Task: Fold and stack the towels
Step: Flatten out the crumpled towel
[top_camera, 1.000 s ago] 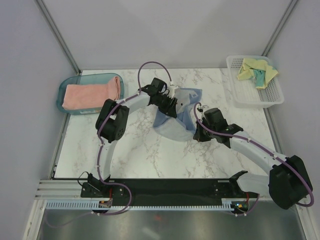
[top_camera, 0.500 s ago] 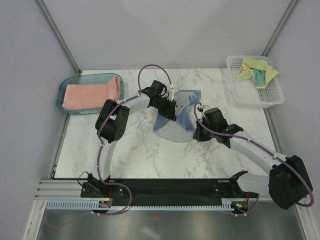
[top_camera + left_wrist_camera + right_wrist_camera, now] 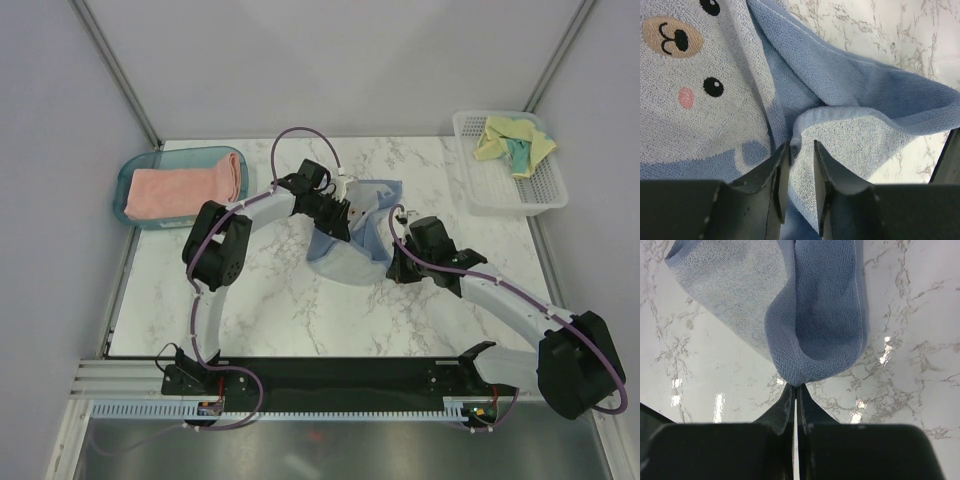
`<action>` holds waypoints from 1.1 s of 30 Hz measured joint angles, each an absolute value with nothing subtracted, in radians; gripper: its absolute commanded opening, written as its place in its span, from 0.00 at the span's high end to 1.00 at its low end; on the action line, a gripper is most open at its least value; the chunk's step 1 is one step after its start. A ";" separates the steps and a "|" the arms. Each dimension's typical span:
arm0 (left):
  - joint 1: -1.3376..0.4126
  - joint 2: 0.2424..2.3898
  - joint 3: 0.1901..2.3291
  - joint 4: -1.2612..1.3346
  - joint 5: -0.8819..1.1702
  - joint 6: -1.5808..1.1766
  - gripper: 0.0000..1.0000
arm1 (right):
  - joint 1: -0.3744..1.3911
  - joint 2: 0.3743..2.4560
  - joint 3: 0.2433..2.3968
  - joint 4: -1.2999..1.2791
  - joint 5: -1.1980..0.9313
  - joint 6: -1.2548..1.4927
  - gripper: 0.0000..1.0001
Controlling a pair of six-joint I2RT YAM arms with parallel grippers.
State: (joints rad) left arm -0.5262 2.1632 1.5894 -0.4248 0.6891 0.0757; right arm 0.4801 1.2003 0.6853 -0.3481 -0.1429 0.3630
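Note:
The light blue towel (image 3: 350,255) with a bear face lies bunched at the table's middle, partly lifted between both grippers. My left gripper (image 3: 340,212) is over its middle; in the left wrist view (image 3: 801,147) its jaws stand narrowly apart with a fold of the towel (image 3: 865,95) between them. My right gripper (image 3: 392,262) is shut on the towel's right fold, and the right wrist view (image 3: 796,387) shows the towel (image 3: 825,305) pinched at the tips. The salmon-pink towel (image 3: 180,190) lies folded in the tray. The pale yellow and teal towel (image 3: 510,140) lies crumpled in the basket.
The teal translucent tray (image 3: 125,185) sits at the far left of the marble table (image 3: 280,300). The white mesh basket (image 3: 500,195) sits at the far right. Grey walls and metal posts close in the table on three sides.
My left gripper has narrowed its jaws around a fold of the blue towel and its elbow has swung left. The right arm has barely moved.

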 measured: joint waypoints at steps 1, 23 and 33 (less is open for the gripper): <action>-0.526 2.163 1.587 -0.426 0.689 0.075 0.65 | 0.480 1.198 0.683 -0.348 -0.144 0.364 1.00; -0.546 2.188 1.592 -0.424 0.701 0.043 0.98 | 0.480 1.166 0.677 -0.352 -0.143 0.381 1.00; -0.546 1.970 1.565 -0.461 0.509 -0.015 0.98 | 0.478 1.175 0.916 -0.451 -0.075 0.373 1.00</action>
State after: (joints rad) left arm -0.5457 1.9697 1.5646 -0.4610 0.5087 -0.0147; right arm 0.4782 1.1748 0.9157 -0.4507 -0.0750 0.3725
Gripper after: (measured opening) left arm 0.045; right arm 0.011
